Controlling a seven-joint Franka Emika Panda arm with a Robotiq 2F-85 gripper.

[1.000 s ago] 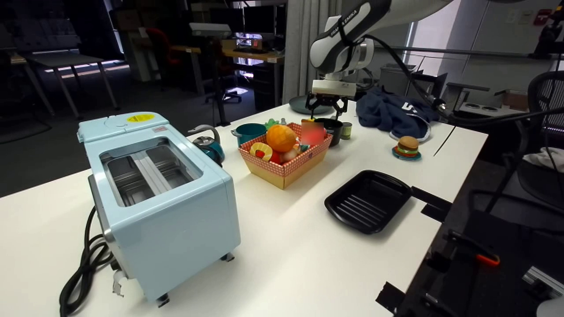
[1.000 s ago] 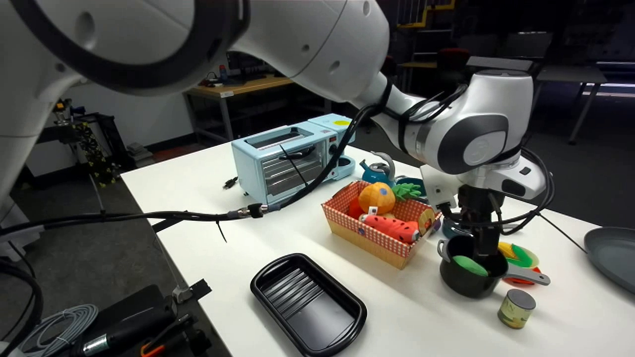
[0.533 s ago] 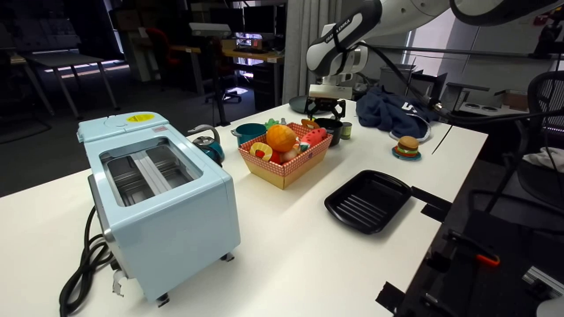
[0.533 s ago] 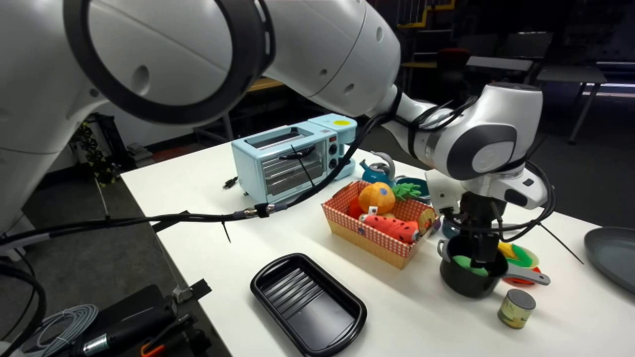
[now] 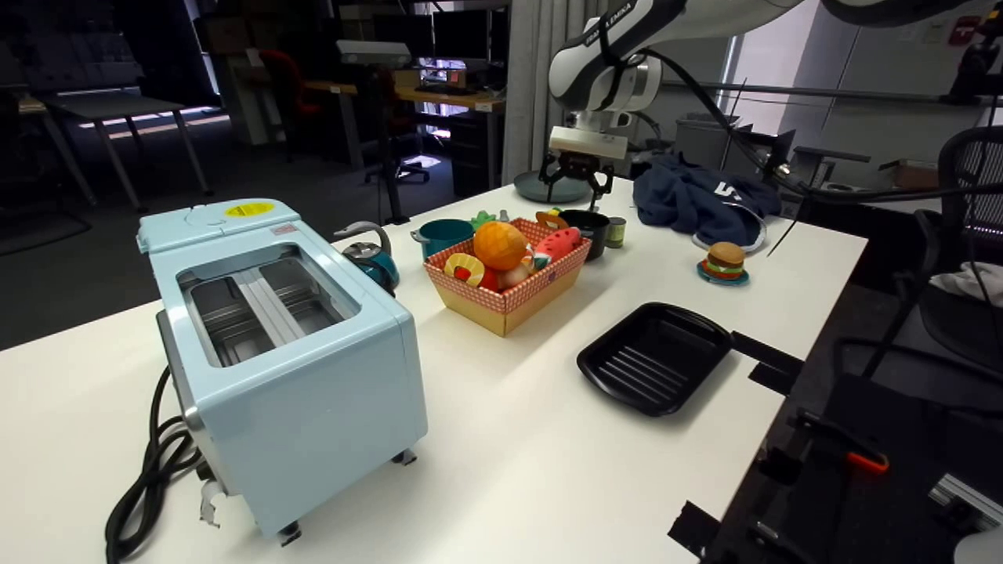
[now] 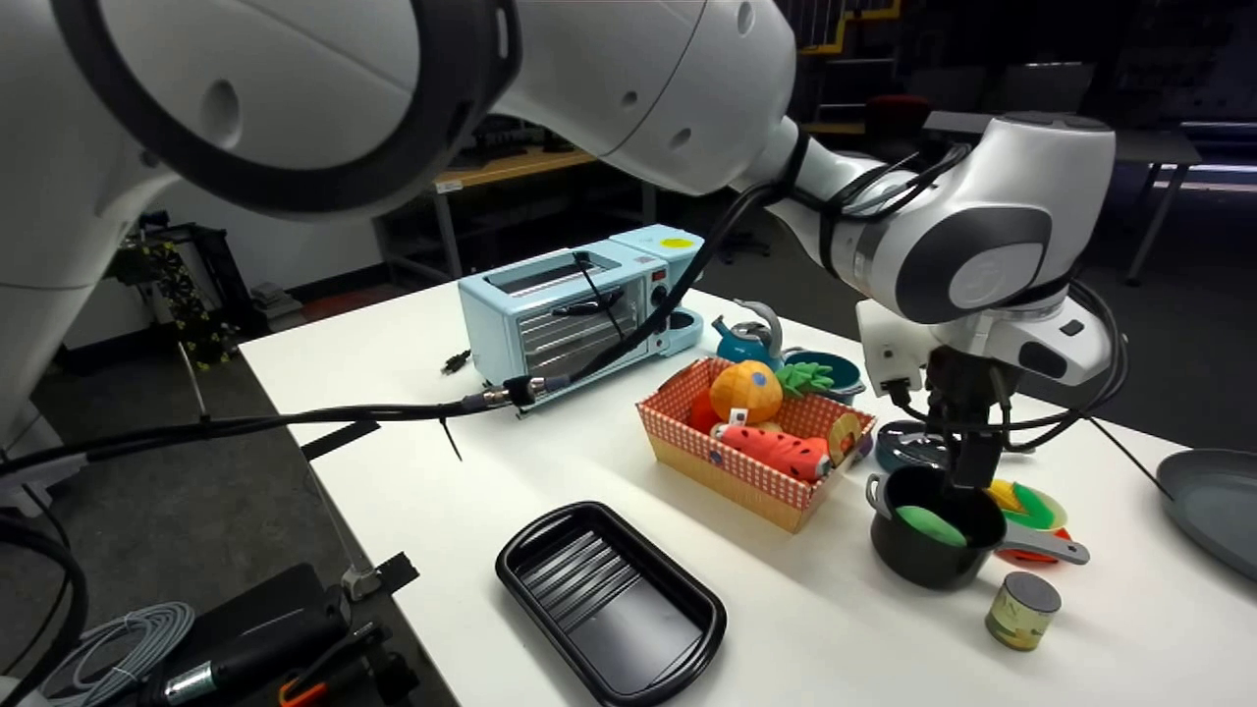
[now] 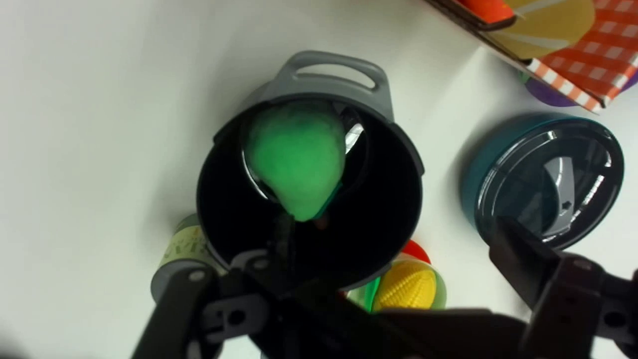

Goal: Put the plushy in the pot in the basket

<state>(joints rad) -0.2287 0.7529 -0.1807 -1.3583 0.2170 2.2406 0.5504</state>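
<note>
A green plushy lies inside the deep black pot with grey handles. In the wrist view the plushy rests in the half of the pot nearest the loop handle. In an exterior view the pot hides the plushy. The tan basket with red checked lining stands beside the pot and holds several plush fruits; it also shows in an exterior view and at the wrist view's corner. My gripper is open and empty above the pot, its fingers spread apart.
A small can and toy corn stand close to the pot. A teal lidded pot is beside it. A black grill pan, a shallow grey pan and a light blue toaster are on the table.
My gripper has stayed above the pot and risen slightly, still open. The green plushy stays in the pot.
</note>
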